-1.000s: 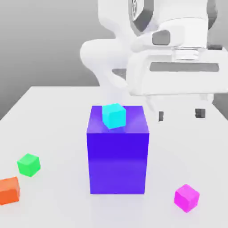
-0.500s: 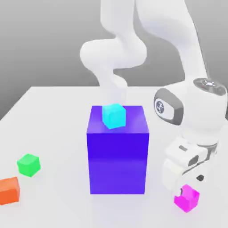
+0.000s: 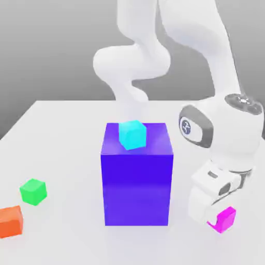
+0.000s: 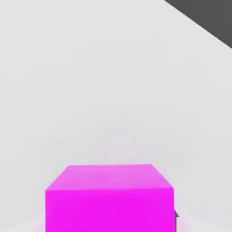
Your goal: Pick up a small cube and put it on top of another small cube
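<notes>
The magenta cube [image 4: 109, 210] is nearest in the hand view, its top face and one broad side plain to see, with a dark sliver [image 4: 176, 219] just beside one edge; beyond it lies pale tabletop, then a dark grey area past a slanting edge; the exterior view shows the same cube low on its right, partly hidden by the white gripper [image 3: 220, 219], and adds the rest of the scene; the gripper is clenched on the magenta cube, holding it from opposite sides; whether the cube touches the white table [image 3: 67, 140] I cannot tell; a small round emblem [image 3: 186, 127] sits on the dark-rimmed disc of the arm [image 3: 235, 134], its mark not readable; as for the other things, the orange cube [image 3: 10, 222] is near at the exterior view's left, cut off by the border; the green cube [image 3: 33, 192], where the magenta one is to go, rests on the table just beyond it, the two apart, its top bare; the big blue-purple block [image 3: 136, 189] stands upright between the green cube and the magenta cube, in the way of a low straight path from one to the other; the cyan cube [image 3: 132, 135] rests on top of the block; farther back, the arm rises behind.
</notes>
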Available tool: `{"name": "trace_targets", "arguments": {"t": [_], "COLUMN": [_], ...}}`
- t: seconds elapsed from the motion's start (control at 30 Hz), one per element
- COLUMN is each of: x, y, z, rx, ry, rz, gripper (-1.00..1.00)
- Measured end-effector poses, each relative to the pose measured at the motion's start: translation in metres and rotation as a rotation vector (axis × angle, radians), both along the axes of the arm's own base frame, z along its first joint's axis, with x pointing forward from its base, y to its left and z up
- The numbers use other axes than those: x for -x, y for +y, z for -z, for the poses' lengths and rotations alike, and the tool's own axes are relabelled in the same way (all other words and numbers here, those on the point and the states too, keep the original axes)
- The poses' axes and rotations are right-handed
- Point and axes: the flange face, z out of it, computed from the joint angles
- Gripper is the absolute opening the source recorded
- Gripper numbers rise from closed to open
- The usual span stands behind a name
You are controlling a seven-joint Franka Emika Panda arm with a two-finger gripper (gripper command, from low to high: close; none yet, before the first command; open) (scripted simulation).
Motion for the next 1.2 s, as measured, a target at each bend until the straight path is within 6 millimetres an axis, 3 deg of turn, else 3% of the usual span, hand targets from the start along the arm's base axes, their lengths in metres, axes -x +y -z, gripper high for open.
{"name": "trace_targets", "arguments": {"t": [0.1, 0.23, 0.43, 0.57, 0.67, 0.77, 0.83, 0.87, 1.1, 1.13, 1.2], "x": [-0.021, -0.041, -0.034, -0.008, 0.04, 0.103, 0.141, 0.145, 0.148, 0.149, 0.149], "y": [-0.047, -0.138, -0.272, -0.35, -0.418, -0.474, -0.496, -0.498, -0.498, -0.498, -0.498], "z": [-0.022, -0.045, -0.079, -0.094, -0.078, -0.056, -0.042, -0.035, 0.016, 0.024, 0.024], "rx": [0.002, 0.008, -0.009, -0.03, -0.006, 0.011, 0.012, 0.011, 0.011, 0.012, 0.012], "ry": [-0.022, -0.045, -0.08, -0.104, -0.071, -0.021, 0.007, 0.012, 0.016, 0.018, 0.018], "rz": [0.019, 0.072, 0.144, 0.176, 0.222, 0.266, 0.286, 0.281, 0.268, 0.27, 0.27], "gripper": [-1.0, -1.0, -1.0, -1.0, -1.0, -1.0, -1.0, -1.0, -1.0, 1.0, 1.0]}}
